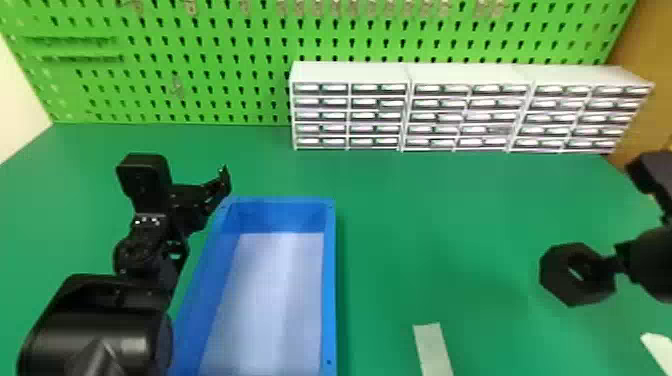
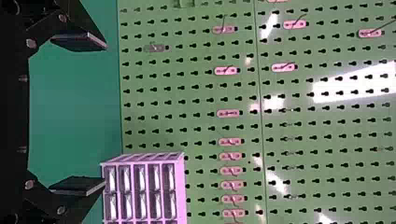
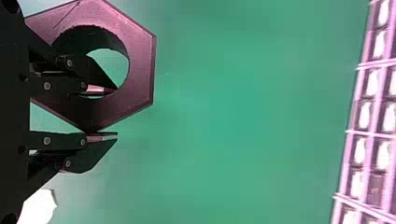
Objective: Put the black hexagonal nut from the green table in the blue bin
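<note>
We see the black hexagonal nut [image 1: 554,276] at the right of the head view's frame, a little below mid-height, pinched by the right end effector [image 1: 606,269], which comes in from the right edge. The nut is on the inward side of the wrist, covering part of the end effector's tips, and sits above the green surface [image 1: 425,225].

In the right wrist view we can tell the grip more closely: one finger [image 3: 100,88] reaches into the nut's round hole, the other [image 3: 100,136] lies along its outside, and one wall of the nut is caught between them. The nut's broad flat face and six-sided outline show around the inner finger.

The blue bin [image 1: 329,300] stands on the surface from the centre to the lower left of the head view's frame, its pale bottom showing. The nut is well apart from it, over to the right.

At the left of the frame we find the left end effector [image 1: 217,190], near the bin's upper left corner. In the left wrist view, the fingers of the left end effector [image 2: 79,114] are spread wide.

Toward the lower edge of the head view, a pale strip [image 1: 432,350] lies between bin and nut. Across the back, white drawer cabinets [image 1: 350,73] stand before a green pegboard [image 1: 210,37].
</note>
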Action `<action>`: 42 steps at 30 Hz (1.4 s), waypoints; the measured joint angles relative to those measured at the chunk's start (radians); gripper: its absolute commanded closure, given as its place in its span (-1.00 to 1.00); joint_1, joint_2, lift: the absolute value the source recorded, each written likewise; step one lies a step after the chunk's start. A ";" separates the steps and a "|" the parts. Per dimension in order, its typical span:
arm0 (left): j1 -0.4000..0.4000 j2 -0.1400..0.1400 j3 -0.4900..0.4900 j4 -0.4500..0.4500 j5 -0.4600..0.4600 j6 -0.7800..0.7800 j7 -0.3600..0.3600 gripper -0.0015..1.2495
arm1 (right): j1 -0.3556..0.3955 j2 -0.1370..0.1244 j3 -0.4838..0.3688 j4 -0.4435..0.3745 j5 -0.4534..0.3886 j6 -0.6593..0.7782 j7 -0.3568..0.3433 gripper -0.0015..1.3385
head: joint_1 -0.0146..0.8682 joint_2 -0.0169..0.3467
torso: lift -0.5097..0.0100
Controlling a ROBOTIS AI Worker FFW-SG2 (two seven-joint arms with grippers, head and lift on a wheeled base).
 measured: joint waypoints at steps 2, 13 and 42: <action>0.000 0.000 0.000 0.000 0.000 0.000 0.000 -0.60 | -0.015 0.000 0.007 -0.010 0.000 0.001 0.000 0.63 | 0.59 -0.63 | 0.59; -0.003 0.000 0.000 0.000 0.001 0.000 -0.002 -0.60 | -0.139 0.009 0.080 -0.040 -0.001 0.003 0.000 0.63 | 0.59 -0.63 | 0.59; -0.012 0.000 -0.012 0.000 -0.001 0.002 -0.001 -0.61 | -0.362 0.130 0.242 0.030 -0.156 -0.052 -0.146 0.63 | 0.59 -0.63 | 0.59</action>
